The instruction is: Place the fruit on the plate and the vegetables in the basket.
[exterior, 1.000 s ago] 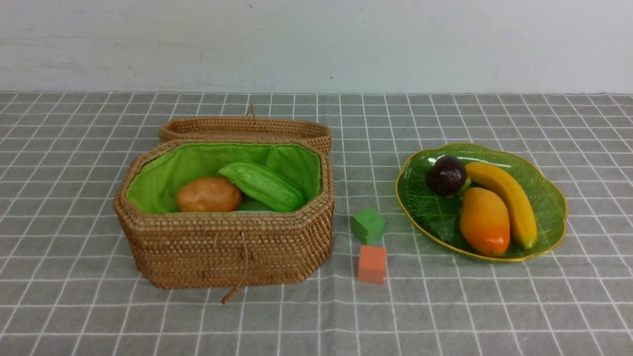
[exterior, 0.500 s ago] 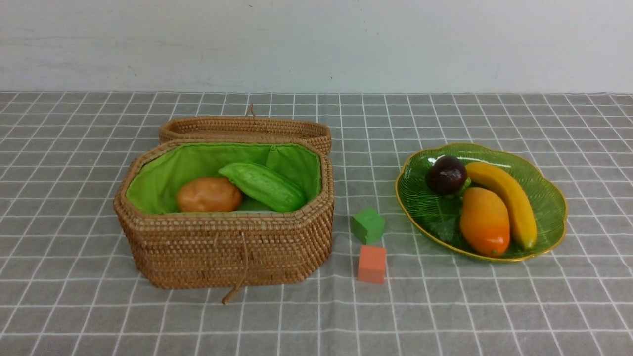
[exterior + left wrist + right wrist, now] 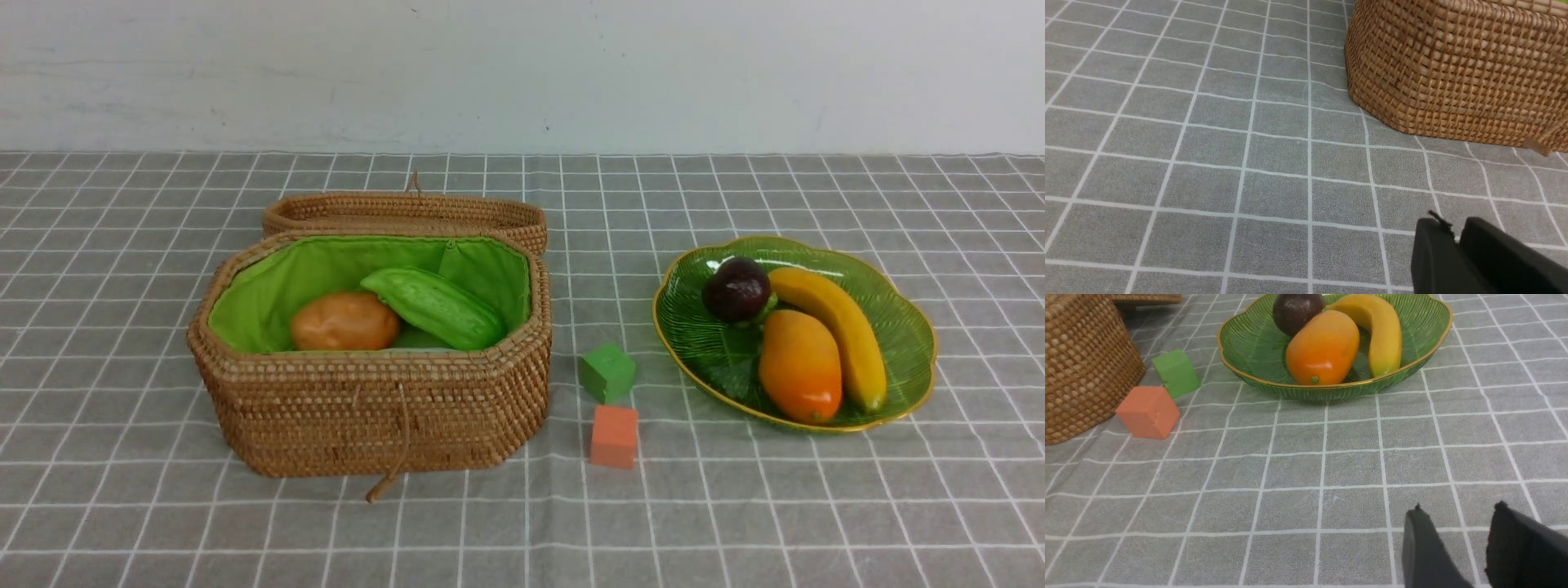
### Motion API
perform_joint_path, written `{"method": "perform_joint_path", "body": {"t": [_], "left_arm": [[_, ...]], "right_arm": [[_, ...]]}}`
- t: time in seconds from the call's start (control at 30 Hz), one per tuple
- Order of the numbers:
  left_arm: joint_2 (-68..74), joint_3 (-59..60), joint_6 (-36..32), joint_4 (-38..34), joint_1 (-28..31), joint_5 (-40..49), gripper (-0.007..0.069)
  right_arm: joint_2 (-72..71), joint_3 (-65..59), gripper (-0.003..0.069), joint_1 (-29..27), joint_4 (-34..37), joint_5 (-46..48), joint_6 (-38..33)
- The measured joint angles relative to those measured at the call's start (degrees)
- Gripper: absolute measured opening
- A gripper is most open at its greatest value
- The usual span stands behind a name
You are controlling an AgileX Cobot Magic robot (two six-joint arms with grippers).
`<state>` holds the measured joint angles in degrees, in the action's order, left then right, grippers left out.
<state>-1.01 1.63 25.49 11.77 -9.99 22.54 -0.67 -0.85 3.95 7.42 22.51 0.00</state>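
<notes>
The wicker basket (image 3: 367, 408) with green lining stands left of centre, lid open behind it. In it lie the orange-brown potato (image 3: 344, 322) and the light-green gourd (image 3: 437, 307); the radish is hidden. The green plate (image 3: 906, 327) on the right holds the banana (image 3: 841, 327), the mango (image 3: 800, 365) and the dark purple fruit (image 3: 737, 288). Neither gripper shows in the front view. My left gripper (image 3: 1455, 232) is slightly open and empty over the cloth, near the basket's corner (image 3: 1453, 69). My right gripper (image 3: 1457, 516) is open and empty, in front of the plate (image 3: 1249, 339).
A small green cube (image 3: 607, 372) and a small orange cube (image 3: 614, 436) sit on the grey checked cloth between basket and plate. They also show in the right wrist view, green cube (image 3: 1175, 373) and orange cube (image 3: 1148, 411). A white wall stands behind the table.
</notes>
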Motion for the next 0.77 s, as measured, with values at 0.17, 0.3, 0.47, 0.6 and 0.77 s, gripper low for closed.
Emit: {"method": "perform_joint_path", "body": {"t": [0.17, 0.3, 0.47, 0.6, 0.77], "left_arm": [[0.0, 0.0, 0.0, 0.0, 0.0, 0.0, 0.0092], [0.0, 0.0, 0.0, 0.0, 0.0, 0.0, 0.0094], [0.0, 0.0, 0.0, 0.0, 0.0, 0.0, 0.0102], [0.0, 0.0, 0.0, 0.0, 0.0, 0.0, 0.0103], [0.0, 0.0, 0.0, 0.0, 0.0, 0.0, 0.011]], "right_arm": [[0.0, 0.0, 0.024, 0.0, 0.0, 0.0, 0.0], [0.0, 0.0, 0.024, 0.0, 0.0, 0.0, 0.0], [0.0, 0.0, 0.024, 0.0, 0.0, 0.0, 0.0], [0.0, 0.0, 0.024, 0.0, 0.0, 0.0, 0.0], [0.0, 0.0, 0.024, 0.0, 0.0, 0.0, 0.0]]}}
